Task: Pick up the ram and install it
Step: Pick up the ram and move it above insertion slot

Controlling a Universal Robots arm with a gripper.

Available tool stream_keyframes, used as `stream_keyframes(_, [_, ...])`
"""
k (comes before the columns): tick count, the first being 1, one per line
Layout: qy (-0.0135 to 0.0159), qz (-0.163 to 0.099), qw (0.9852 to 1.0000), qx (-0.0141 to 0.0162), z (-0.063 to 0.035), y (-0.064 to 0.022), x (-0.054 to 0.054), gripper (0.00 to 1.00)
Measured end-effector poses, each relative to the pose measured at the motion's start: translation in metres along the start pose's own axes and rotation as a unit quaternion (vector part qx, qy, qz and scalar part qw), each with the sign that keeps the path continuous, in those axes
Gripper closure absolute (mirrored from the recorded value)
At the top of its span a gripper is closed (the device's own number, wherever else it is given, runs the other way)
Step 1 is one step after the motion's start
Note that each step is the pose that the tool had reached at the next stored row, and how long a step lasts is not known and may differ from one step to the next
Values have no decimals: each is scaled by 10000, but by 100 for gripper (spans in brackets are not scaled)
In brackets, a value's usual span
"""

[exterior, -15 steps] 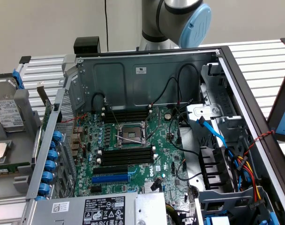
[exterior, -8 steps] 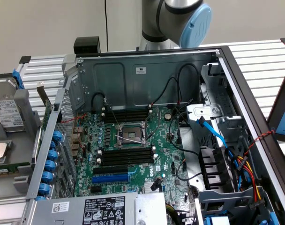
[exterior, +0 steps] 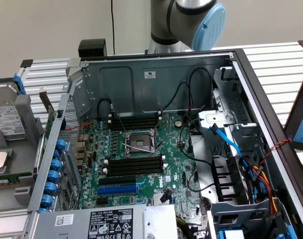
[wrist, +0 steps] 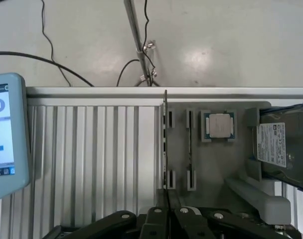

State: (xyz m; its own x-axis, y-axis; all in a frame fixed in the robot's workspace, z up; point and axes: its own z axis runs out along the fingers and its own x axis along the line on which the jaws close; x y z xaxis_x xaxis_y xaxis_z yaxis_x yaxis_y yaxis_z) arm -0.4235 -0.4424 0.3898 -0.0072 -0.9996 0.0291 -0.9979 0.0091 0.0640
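Note:
The ram [wrist: 165,144] is held on edge above a slotted holder on a grey tray [wrist: 211,164], so the wrist view sees it as a thin dark line. In the exterior view another part [exterior: 47,107] rises from that tray [exterior: 17,164] at the exterior view's left, outside the computer case. My gripper [wrist: 170,220] hangs above the tray, closed on the ram. The motherboard [exterior: 141,159] lies in the open case with black memory slots [exterior: 134,165] beside the CPU socket [exterior: 139,142].
On the tray sit a loose CPU [wrist: 219,124] and a hard drive [wrist: 278,144]. A tablet screen [wrist: 2,134] lies on the slatted table. Inside the case are cables [exterior: 251,169], a blue expansion slot [exterior: 117,189], a power supply [exterior: 99,223] and tall metal walls [exterior: 151,82].

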Motion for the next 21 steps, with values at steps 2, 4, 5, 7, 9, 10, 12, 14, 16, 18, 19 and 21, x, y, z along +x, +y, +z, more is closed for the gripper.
stream_keyframes(2, [0,0,10000,9,1,-2,2,88])
stream_keyframes(4, [3,-1,10000,19,-3,-68,5,88])
stream_keyframes(5, [9,0,10000,19,-5,-106,4,88])
stream_keyframes(7, [17,0,10000,22,-9,-180,4,88])
stream_keyframes(9, [21,1,10000,30,-13,-239,5,88])
stream_keyframes(10, [24,1,10000,37,-15,-265,6,88])
stream_keyframes(12, [28,2,10000,49,-19,-316,6,88])
stream_keyframes(14, [31,3,10000,57,-22,-373,8,88])
stream_keyframes(16, [33,3,10000,63,-26,-437,9,88])
stream_keyframes(18, [34,3,10000,67,-30,-506,10,88])
stream_keyframes(19, [34,3,10000,69,-33,-544,10,88])
stream_keyframes(21, [33,3,10000,70,-38,-631,9,88])
